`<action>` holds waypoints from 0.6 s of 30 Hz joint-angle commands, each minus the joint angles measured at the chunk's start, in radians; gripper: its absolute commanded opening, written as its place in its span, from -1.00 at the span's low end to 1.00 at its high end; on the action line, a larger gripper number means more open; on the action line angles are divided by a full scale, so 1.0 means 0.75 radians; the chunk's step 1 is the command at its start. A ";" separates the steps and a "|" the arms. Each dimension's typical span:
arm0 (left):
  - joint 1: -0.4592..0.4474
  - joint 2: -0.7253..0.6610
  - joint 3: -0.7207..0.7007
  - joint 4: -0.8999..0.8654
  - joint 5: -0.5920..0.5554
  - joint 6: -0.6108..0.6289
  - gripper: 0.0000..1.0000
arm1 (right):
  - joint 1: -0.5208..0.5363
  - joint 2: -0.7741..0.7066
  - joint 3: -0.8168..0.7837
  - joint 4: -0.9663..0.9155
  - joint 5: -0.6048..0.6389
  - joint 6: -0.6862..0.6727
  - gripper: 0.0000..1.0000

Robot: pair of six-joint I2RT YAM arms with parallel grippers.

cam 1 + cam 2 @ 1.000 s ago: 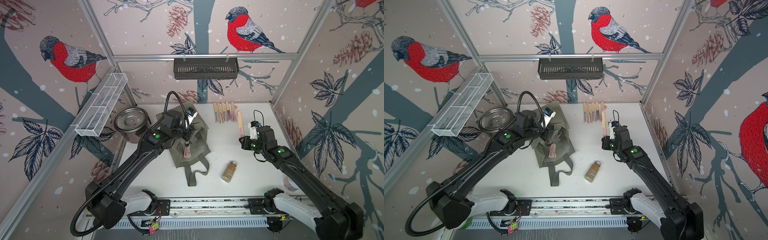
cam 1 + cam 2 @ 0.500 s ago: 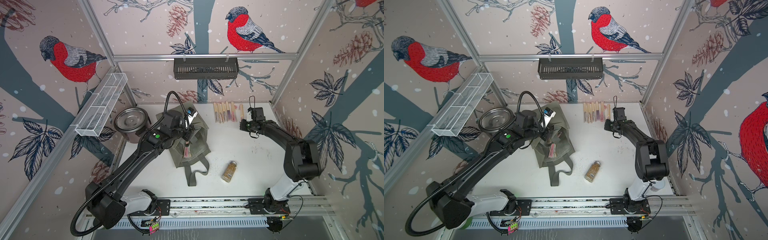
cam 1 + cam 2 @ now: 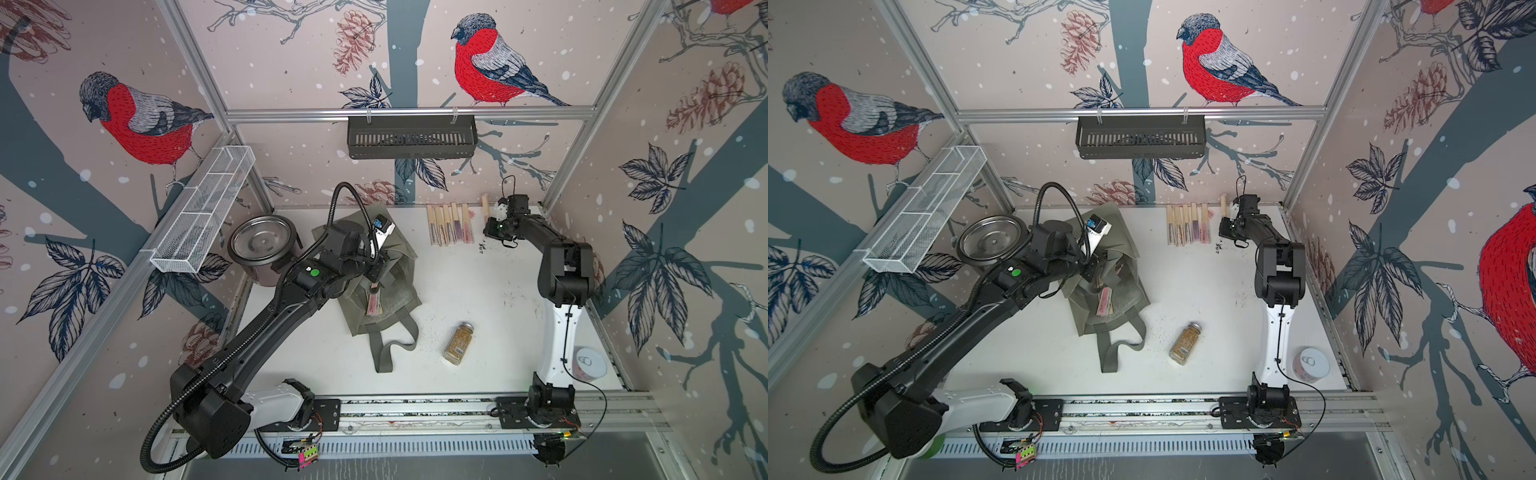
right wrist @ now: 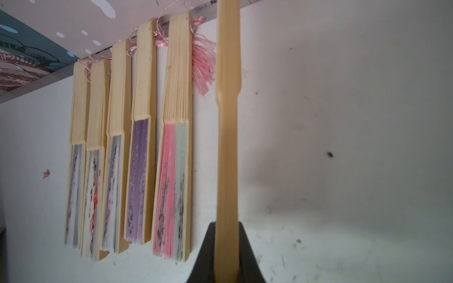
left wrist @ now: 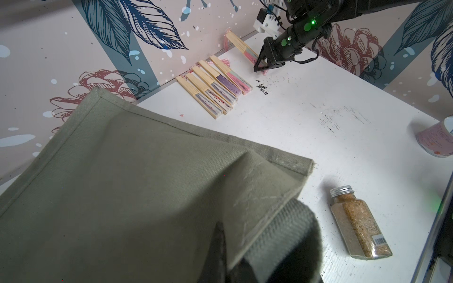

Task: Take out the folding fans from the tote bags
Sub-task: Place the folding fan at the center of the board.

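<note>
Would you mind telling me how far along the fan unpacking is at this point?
Done: five fans lie side by side in a row. In hand: the right gripper is shut on a sixth fan beside that row, not yet released, while the left gripper pinches the bag. Left: more fans show in the bag's mouth; how many I cannot tell.

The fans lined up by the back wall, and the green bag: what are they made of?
The fans: pale, matt stacked slats, likely bamboo or wood; folded leaves look like printed paper or thin fabric. The bag: olive woven cloth, probably canvas, showing weave and stitched hems.
</note>
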 commanded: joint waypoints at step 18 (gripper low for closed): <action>0.000 0.007 0.000 0.049 -0.004 0.005 -1.00 | -0.007 0.156 0.188 -0.140 -0.211 -0.042 -0.82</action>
